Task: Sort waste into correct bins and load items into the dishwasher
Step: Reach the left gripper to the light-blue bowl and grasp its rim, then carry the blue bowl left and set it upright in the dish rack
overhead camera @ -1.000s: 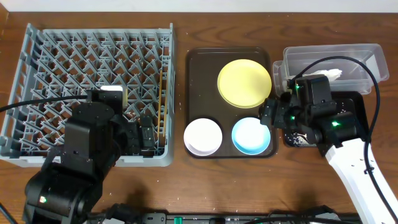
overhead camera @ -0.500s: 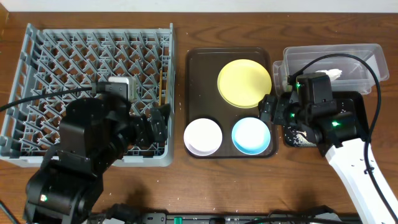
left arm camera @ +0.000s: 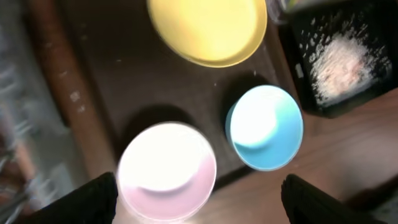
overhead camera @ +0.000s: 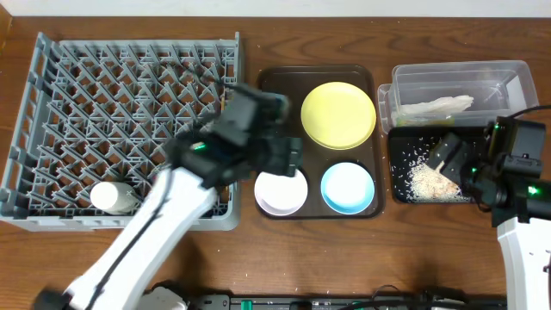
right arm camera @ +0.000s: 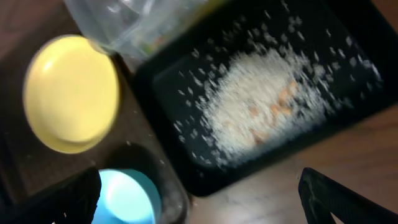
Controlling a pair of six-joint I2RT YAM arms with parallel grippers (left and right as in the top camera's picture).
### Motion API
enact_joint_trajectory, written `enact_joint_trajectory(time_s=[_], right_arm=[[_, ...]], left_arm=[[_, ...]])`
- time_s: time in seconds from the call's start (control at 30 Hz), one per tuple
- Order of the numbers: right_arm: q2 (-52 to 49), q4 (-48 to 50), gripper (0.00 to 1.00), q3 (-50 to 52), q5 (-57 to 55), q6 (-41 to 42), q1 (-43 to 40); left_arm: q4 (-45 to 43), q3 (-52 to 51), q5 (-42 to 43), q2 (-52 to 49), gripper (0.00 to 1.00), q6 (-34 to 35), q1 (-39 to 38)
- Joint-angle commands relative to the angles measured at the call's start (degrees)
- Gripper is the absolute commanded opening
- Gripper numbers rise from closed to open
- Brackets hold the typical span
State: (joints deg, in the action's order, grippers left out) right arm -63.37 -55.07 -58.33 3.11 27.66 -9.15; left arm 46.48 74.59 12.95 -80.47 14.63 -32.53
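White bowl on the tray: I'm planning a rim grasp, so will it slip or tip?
The white bowl looks smooth and glossy, so probably rigid and slippery. It appears empty, so likely light. Upright and wide, it should resist tipping.

Looks like the worktop is grainy brown wood with a slight sheen, the rack matt grey-blue plastic, the tub clear glossy plastic, the black tray matt, and the plate, white bowl and blue bowl smooth and shiny.

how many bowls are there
2. The white bowl sits in the tray's near-left corner, and the blue bowl is just right of it. None shows in the rack, though its pegs could hide one.
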Motion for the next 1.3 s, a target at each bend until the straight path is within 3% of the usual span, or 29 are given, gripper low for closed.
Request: enact_joint_trajectory(time_s=[0.0,0.3,0.53,0.63,0.73,0.8,1.13,1.27], right_arm=[[0.0,-1.3,0.99,0.0,-0.3,0.6,-0.7],[0.0,-1.3,0.99,0.0,-0.3,0.6,-0.7],[0.0,-1.3,0.99,0.0,-0.3,0.6,-0.7],[0.0,-1.3,0.99,0.0,-0.3,0.6,-0.7],[0.0,-1.3,0.99,0.0,-0.3,0.6,-0.7],[0.0,-1.3,0.99,0.0,-0.3,0.6,-0.7],[0.0,-1.3,0.99,0.0,-0.3,0.6,-0.7],[0.0,-1.3,0.99,0.0,-0.3,0.6,-0.7]], left_arm=[[-4.0,0.6,-5.2,-6.7,0.82,-2.4,-5.2],[-14.9,0.6,-5.3,-22.3,0.54,-6.1,-12.9],[-17.7,0.6,-7.8,-28.8,0.38,-6.1,-13.7],[-19.4,0.6,-7.8,-31.5,0.24,-6.0,-13.7],[-19.6,0.6,-7.8,-33.4,0.19,-6.0,-13.7],[-19.6,0.6,-7.8,-34.1,0.10,-6.0,-13.7],[-16.7,2.6,-7.9,-27.2,0.07,-5.8,-13.5],[-11.7,4.5,-21.3,-18.3,0.08,-5.8,-12.2]])
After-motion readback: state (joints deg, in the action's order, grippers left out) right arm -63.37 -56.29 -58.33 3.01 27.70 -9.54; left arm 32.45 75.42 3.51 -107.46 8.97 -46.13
